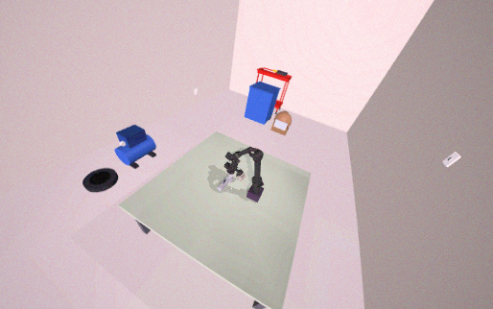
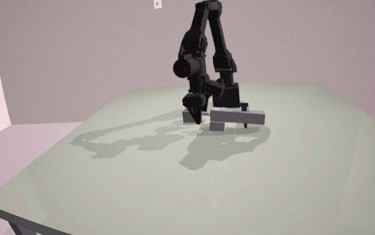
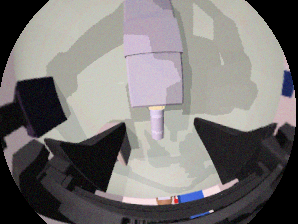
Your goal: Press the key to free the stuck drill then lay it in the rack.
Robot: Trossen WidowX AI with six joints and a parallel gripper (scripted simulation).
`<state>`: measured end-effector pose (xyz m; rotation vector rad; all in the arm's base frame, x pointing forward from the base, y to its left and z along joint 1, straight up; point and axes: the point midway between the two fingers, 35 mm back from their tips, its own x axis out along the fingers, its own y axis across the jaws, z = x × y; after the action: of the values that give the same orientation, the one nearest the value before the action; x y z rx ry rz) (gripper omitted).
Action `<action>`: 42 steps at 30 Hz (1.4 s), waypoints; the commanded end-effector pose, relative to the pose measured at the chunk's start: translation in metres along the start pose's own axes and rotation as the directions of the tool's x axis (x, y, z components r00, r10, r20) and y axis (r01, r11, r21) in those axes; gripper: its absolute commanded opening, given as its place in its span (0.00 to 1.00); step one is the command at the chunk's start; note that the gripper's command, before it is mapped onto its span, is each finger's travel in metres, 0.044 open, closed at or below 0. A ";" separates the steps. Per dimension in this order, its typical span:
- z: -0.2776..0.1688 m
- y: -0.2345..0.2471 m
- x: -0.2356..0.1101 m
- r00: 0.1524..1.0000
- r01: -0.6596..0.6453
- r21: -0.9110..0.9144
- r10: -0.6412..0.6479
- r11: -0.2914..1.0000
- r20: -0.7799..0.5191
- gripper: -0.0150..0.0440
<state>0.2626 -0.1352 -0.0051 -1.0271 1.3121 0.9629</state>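
Observation:
A long lilac-grey housing [image 1: 222,185] [image 2: 237,116] [image 3: 155,75] lies over the table. The pale drill [image 2: 206,114] [image 3: 157,131] sticks out of its end, with a brass-coloured ring at its base. A dark piece [image 2: 244,106], perhaps the key, crosses the housing near its far end in the exterior view; it is out of the wrist view. A small pinkish block [image 1: 242,177] [image 2: 188,117], perhaps the rack, stands beyond the drill's tip, partly behind a finger. My gripper [image 1: 235,172] [image 2: 201,117] [image 3: 160,123] is open and empty, pointing down, its fingers either side of the drill's free end.
The green table [image 1: 201,230] [image 2: 146,193] carries the arm's base [image 1: 255,194] [image 2: 226,95], behind the housing in the exterior view. Off the table are a blue compressor [image 1: 135,149], a black tyre [image 1: 88,180], a blue cabinet [image 1: 260,103] and a red shelf [image 1: 269,74].

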 end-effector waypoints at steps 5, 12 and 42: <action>0.005 0.004 0.014 1.000 -0.009 0.004 0.009 1.000 0.006 1.00; 0.004 0.002 0.014 1.000 -0.004 -0.001 0.004 1.000 0.001 0.96; -0.004 0.003 0.013 1.000 -0.009 0.004 0.009 1.000 0.005 0.25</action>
<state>0.2590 -0.1338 -0.0195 -1.0112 1.3133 0.9707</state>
